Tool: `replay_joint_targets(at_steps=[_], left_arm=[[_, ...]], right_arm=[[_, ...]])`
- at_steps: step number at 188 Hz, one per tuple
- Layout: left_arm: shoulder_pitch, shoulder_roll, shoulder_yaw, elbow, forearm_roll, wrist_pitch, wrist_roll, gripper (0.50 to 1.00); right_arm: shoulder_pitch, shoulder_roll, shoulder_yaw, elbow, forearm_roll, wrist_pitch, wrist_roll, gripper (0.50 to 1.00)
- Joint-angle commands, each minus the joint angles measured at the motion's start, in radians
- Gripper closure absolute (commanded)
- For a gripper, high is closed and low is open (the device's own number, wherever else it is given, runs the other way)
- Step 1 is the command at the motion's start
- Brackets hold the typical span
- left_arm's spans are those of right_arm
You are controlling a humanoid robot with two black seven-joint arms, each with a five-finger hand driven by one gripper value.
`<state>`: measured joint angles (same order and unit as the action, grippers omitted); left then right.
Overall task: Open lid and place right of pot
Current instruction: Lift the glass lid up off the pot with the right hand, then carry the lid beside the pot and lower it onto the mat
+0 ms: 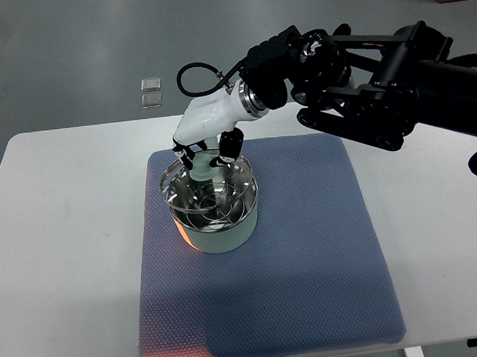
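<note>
Reaching over the far rim of the pot (214, 214), the right robot hand (210, 148) is seen with fingers curled down toward the glass lid (209, 189), which is raised off the pot; the knob is gripped. The step in hand is judged to be the lifting of the lid off the pot. Next, a move clear of the pot and a placing to its right are called for. Right of the pot, the mat (319, 246) lies bare, well inside the counter (68, 231) edge. No left hand is seen.
</note>
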<state>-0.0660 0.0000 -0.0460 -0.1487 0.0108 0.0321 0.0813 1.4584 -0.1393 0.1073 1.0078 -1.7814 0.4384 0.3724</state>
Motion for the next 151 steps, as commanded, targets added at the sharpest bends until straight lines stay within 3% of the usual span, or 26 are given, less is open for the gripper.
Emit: replay_joint_targets(at_steps=[1,91,151], left_arm=[[0.0,0.0,0.0,0.0,0.0,0.0,0.0,0.5],[0.0,0.0,0.002,0.0,0.0,0.0,0.0,0.5],[0.0,0.0,0.003,-0.002,0.0,0.0,0.0,0.5]], right_arm=[[0.003,-0.003,0.003,0.006,0.005,0.003,0.002,0.938],[0.034,-0.065,0.011,0.006,0.005,0.016,0.0,0.936],[0.013,-0.161,0.011,-0.008,0.005,0.005,-0.006,0.938]])
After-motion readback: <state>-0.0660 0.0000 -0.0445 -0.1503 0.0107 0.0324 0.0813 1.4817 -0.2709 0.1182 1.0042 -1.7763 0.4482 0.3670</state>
